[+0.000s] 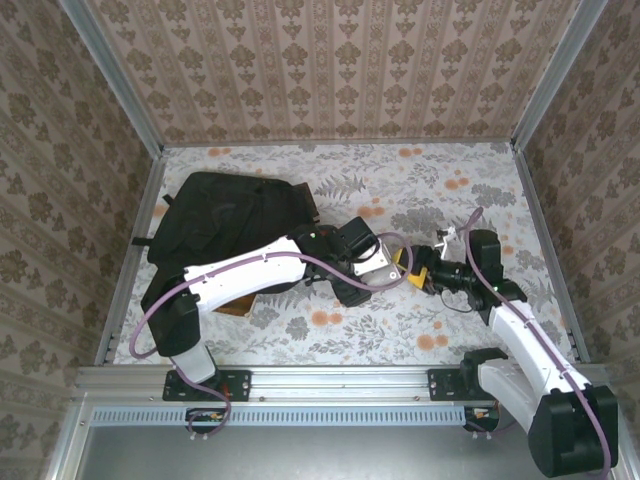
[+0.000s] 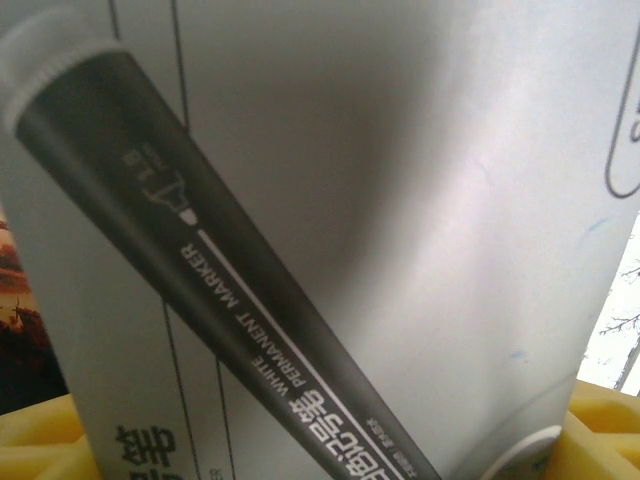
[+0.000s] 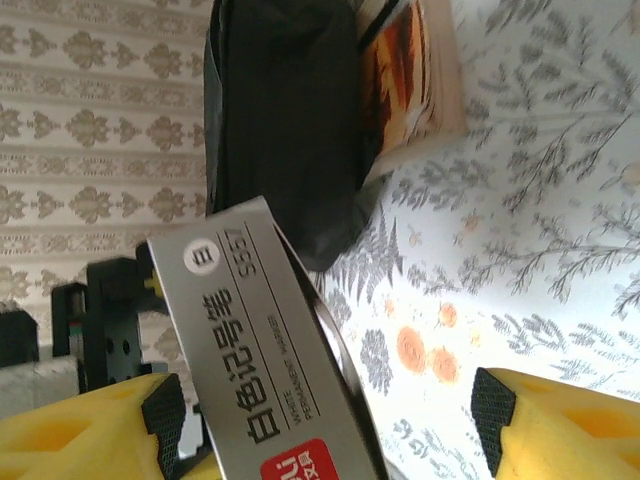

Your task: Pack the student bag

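The left claw [image 2: 320,445] grips a box [image 3: 270,380] that says "WHITE PERMANENT MARKER" and "S557". The right claw [image 3: 330,415] is open.

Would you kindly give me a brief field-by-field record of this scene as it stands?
Student bag: black, lying at the far left of the table
Marker box: grey, labelled white permanent marker, mid-table between both grippers
Left gripper: apparently closed on the marker box
Right gripper: open, one finger beside the box
Book: orange cover, against the bag
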Available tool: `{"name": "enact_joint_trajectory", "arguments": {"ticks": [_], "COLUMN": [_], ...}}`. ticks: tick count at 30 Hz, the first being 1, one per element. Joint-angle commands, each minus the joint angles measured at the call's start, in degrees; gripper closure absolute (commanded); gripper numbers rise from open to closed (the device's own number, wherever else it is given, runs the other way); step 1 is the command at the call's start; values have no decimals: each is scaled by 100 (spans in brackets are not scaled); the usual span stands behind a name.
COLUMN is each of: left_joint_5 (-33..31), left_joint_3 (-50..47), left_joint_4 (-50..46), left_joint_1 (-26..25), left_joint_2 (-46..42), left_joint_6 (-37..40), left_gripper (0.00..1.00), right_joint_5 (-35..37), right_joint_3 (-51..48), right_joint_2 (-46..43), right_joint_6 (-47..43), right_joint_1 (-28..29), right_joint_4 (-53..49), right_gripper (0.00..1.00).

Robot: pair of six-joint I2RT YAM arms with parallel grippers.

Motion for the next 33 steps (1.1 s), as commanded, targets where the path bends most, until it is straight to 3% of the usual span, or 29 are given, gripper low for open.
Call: {"name": "enact_joint_trajectory", "arguments": {"ticks": [1,10,18,29,33], "left_joint_5": [-4,256,423,228,653], "left_joint_3": [-46,-29,-94,-105,-174], "left_joint_4": [118,61,125,153,231], "left_joint_1": [-54,-63,-81,161,448], "left_joint_2": [-161,-80,-184,-413,-693], "left_joint_6": [203,248,244,-173,-558], "left_gripper": [23,17,14,4,3], "right_joint_5": [-469,-522,-211,522,1064], "right_joint_3": [-83,-65,-145,-123,-134], "right_joint_2": [-7,304,402,334,207], "right_joint_6": [20,208,298,-71,-213], "right_joint_1": [182,727,827,821,815], "right_joint_4": [344,897,1004,218,-118], "right_gripper": [23,31,56,76,77]}}
